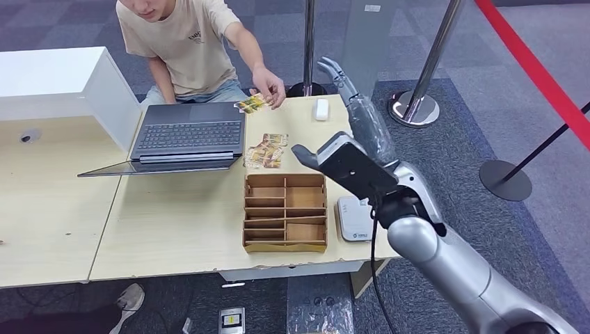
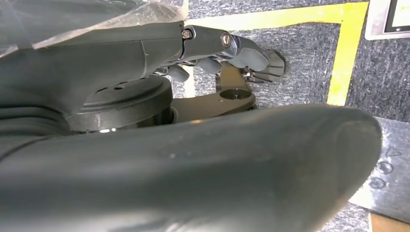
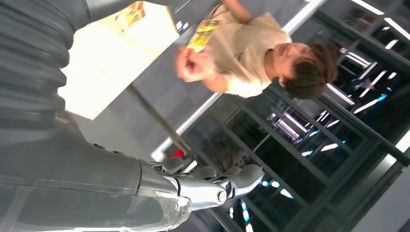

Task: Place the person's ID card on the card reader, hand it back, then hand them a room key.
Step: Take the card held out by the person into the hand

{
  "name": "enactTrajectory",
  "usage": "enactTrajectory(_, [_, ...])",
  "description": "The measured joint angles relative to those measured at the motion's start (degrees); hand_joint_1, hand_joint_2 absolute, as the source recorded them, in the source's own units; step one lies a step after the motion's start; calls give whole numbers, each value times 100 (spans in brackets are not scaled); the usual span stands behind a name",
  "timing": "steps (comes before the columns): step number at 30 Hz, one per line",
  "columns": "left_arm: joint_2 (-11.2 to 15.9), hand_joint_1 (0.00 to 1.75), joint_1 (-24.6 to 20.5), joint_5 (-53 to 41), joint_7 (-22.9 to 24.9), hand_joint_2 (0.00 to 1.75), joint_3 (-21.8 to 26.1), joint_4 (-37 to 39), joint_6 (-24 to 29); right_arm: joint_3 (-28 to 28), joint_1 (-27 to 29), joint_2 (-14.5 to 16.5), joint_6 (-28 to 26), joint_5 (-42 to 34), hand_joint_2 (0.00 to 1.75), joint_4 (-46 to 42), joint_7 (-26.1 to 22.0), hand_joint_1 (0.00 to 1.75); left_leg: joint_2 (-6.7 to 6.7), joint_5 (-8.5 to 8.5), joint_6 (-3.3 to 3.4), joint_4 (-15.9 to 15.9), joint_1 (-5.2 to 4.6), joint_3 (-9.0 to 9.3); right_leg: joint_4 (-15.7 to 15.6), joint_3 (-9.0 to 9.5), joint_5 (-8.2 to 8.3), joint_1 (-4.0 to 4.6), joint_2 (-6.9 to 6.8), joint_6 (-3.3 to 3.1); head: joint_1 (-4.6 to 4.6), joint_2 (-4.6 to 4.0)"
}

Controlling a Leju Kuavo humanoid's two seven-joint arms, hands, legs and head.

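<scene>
We see the right hand [image 1: 362, 115] raised over the worktop's [image 1: 181, 223] right edge, its fingers [image 1: 334, 69] stretched out and apart, holding nothing, pointing towards the far edge. Across the worktop a person [image 1: 188, 42] leans in, and the person's hand [image 1: 268, 83] grips a yellow patterned card [image 1: 252, 103] right at the far edge, just beside the far right corner of the open laptop [image 1: 188, 136]. From the right wrist we catch that same card [image 3: 203, 35] in the person's hand, well apart from our extended fingers [image 3: 241, 178]. More yellow cards [image 1: 266, 151] lie loose on the worktop between the laptop and the wooden divided tray [image 1: 285, 212]. The white card reader [image 1: 353, 219] sits just beside the tray's right side, near the worktop's right edge, partly hidden by our forearm. A small white mouse-like thing [image 1: 321, 108] rests near the far edge, to the right of the person's hand. Down at our side, the left hand [image 2: 227, 50] hangs over grey carpet with yellow tape [image 2: 345, 50]; its fingers are stretched out, with nothing in them that we can see.
</scene>
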Motion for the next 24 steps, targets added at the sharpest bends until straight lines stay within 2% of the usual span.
enactTrajectory(4, [8,0,-35,-66,42,0,-71,3,-43,338,-198,138,2,397,175,410,103,0,-3,0,0,0,0,1,1,-1,0,0,-1,0,-1,0])
enactTrajectory(11, [12,0,-52,-137,80,0,-163,4,-56,673,-374,376,-117,292,175,1239,-24,0,-5,1,0,2,0,1,2,-3,0,0,-3,0,0,0])
enactTrajectory(18, [13,0,-54,-218,176,0,-220,7,-57,904,-360,596,-1201,1224,175,1592,-133,0,-4,1,-1,4,0,1,3,-5,0,0,-2,0,-1,0])
enactTrajectory(24, [12,0,-55,-190,180,0,-231,8,-56,1048,-319,855,-1629,1609,175,1766,-140,0,-4,1,-1,4,1,3,4,-6,0,1,-2,-1,0,0])
